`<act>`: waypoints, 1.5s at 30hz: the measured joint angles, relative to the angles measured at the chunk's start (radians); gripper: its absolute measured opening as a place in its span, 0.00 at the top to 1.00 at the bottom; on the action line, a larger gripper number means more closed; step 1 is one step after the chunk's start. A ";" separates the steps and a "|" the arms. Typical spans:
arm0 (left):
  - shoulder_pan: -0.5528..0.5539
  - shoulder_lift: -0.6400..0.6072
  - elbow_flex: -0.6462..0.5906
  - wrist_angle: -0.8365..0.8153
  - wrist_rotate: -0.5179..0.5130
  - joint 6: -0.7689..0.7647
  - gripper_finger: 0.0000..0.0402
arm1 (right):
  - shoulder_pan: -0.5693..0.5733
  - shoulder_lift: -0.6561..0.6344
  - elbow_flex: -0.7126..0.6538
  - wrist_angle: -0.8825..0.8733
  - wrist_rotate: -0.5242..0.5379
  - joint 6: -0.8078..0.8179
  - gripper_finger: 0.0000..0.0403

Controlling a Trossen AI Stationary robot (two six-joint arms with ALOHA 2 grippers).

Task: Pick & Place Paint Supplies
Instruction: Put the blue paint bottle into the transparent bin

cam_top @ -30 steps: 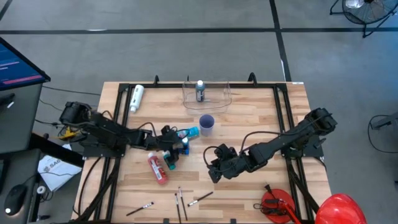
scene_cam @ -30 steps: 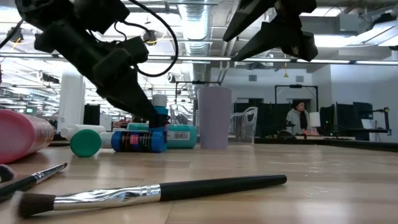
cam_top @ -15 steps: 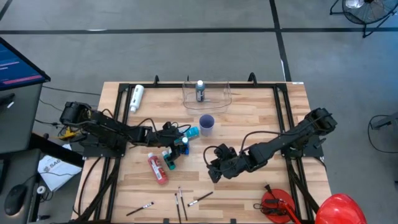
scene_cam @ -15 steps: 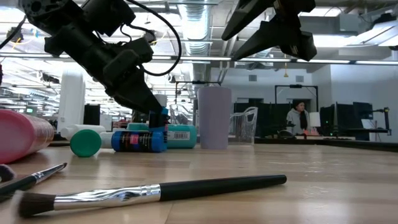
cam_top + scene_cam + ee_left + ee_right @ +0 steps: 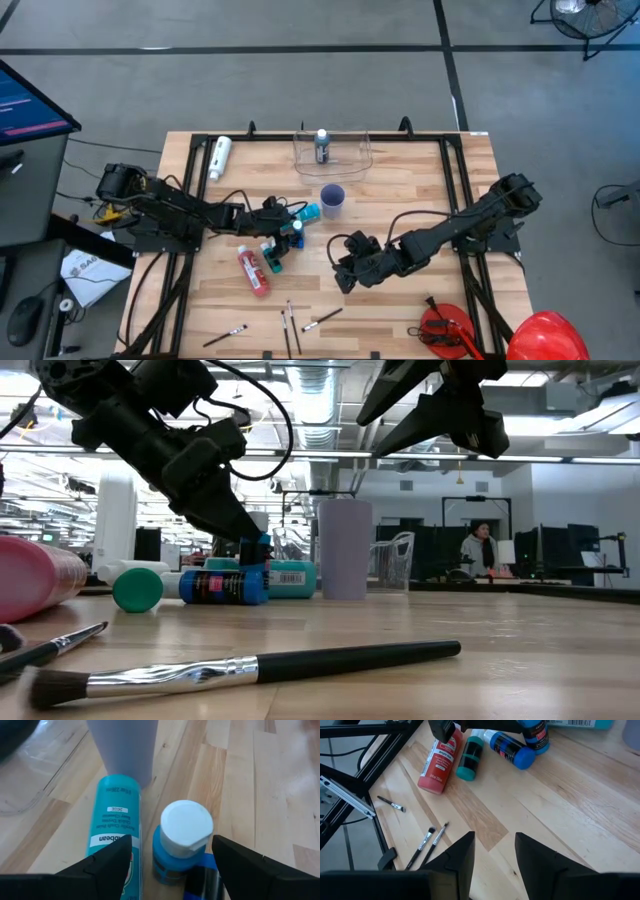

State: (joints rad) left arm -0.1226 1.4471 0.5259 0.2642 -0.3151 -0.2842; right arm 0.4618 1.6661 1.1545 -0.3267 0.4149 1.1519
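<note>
Left gripper: jaws open, one finger on either side of the small upright blue paint bottle with a white cap, nothing clamped yet. The bottle's long axis stands vertical, so the fingers straddle it across its width; in the left wrist view the cap sits squarely in the gap.

Just beside the bottle, touching or nearly so, lies a teal paint tube with a white printed label. Its long axis runs along the bench and points toward the pale blue-purple cup. From the bottle in the high view, the tube is at roughly 1 o'clock and the cup beyond it at 2 o'clock.

Judgement: closing risks the near finger nudging the teal tube, since the clearance on that side looks slim.

Left arm pose: reaches in low from 9 o'clock, wrist tilted down over the cluster of paints at mid-bench.

Right gripper: well apart at 4 o'clock from the cluster, raised off the bench, jaws parted on nothing, waiting. The left arm is clearly the nearer one.
</note>
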 joint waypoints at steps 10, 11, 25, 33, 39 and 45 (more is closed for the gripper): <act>-0.014 0.006 0.000 0.007 0.051 -0.003 0.33 | 0.000 0.000 0.000 0.000 -0.001 0.000 0.67; -0.009 0.006 0.000 0.008 0.051 -0.004 0.33 | 0.000 0.000 0.000 0.000 -0.001 0.003 0.67; -0.006 0.006 0.000 0.016 0.048 0.041 0.33 | 0.000 0.000 0.000 -0.001 -0.001 0.008 0.67; -0.019 0.007 0.000 0.022 0.051 -0.003 0.33 | 0.000 0.000 0.000 -0.001 -0.001 0.009 0.67; -0.005 0.076 0.000 0.051 0.040 -0.006 0.33 | 0.000 0.000 0.000 0.001 -0.001 0.023 0.67; -0.007 0.124 0.000 0.072 0.056 -0.009 0.33 | 0.000 0.000 0.000 0.002 -0.001 0.025 0.67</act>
State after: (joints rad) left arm -0.1293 1.5711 0.5262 0.3360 -0.2590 -0.2928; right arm 0.4622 1.6661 1.1545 -0.3252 0.4141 1.1767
